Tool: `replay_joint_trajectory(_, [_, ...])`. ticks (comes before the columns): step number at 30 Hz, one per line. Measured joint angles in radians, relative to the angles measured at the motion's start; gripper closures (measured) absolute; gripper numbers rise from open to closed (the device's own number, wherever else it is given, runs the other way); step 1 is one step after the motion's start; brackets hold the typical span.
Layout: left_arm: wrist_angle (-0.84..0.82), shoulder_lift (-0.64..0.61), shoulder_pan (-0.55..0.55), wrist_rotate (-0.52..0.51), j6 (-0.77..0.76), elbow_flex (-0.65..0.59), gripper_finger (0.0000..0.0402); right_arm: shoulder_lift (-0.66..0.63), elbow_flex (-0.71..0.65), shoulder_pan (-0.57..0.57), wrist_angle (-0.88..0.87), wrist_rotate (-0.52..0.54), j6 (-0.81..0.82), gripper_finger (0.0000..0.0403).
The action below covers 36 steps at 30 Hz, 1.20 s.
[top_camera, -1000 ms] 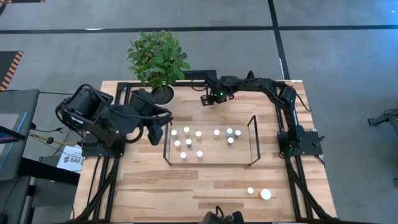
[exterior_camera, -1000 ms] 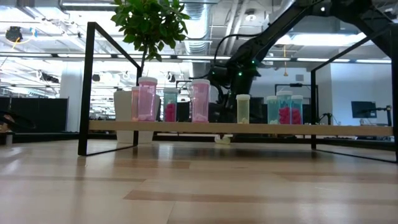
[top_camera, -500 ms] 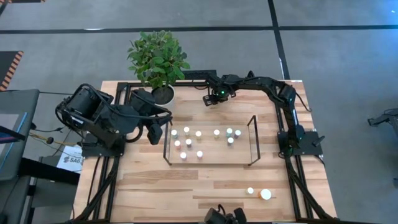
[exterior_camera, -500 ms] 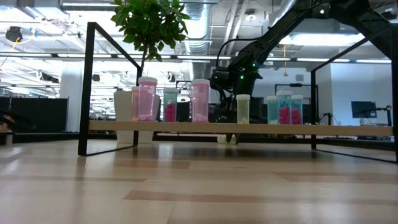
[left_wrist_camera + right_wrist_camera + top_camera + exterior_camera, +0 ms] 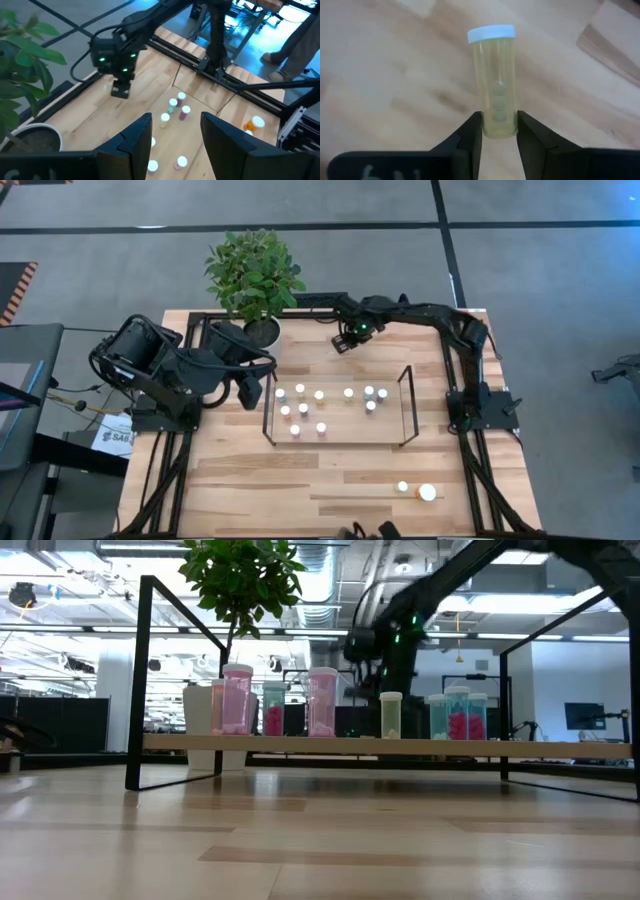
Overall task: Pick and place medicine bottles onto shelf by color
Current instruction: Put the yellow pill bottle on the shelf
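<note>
right gripper (image 5: 497, 131) now clenching on yellow bottle (image 5: 496, 80), fingers having closed over last second. it is lifting off table (image 5: 250, 480), hanging beyond shelf (image 5: 335, 435) at 12 o'clock, arm rising. meaning: pick done, carry to yellow bottle on shelf (image 5: 391, 714) likely next. left gripper (image 5: 175, 137) waiting at 9 o'clock of shelf, jaws parted, empty.

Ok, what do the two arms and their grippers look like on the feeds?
Both are dark, jointed arms with black cabling. The right gripper sits below a wrist showing small green lights; its fingers are flat, dark, tapered pads. The left gripper has matching broad black fingers.
</note>
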Motion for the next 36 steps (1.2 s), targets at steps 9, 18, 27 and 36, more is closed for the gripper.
replay_joint_trajectory(9, [0.063, 0.0, 0.03, -0.019, -0.004, -0.043, 0.0247, -0.308, 0.0, 0.137, -0.14, 0.0, -0.144, 0.0283])
replay_joint_trajectory(18, [0.433, 0.002, 0.035, -0.005, 0.045, -0.264, 0.0247, -0.686, 0.001, 0.384, -0.203, 0.026, -0.287, 0.0283])
replay_joint_trajectory(27, [0.819, 0.002, 0.08, 0.096, 0.011, -0.485, 0.0198, -0.843, 0.001, 0.647, -0.211, 0.088, -0.299, 0.0284])
replay_joint_trajectory(36, [1.082, 0.002, 0.086, 0.114, -0.189, -0.676, 0.0149, -0.794, 0.001, 0.878, -0.356, 0.365, -0.35, 0.0284])
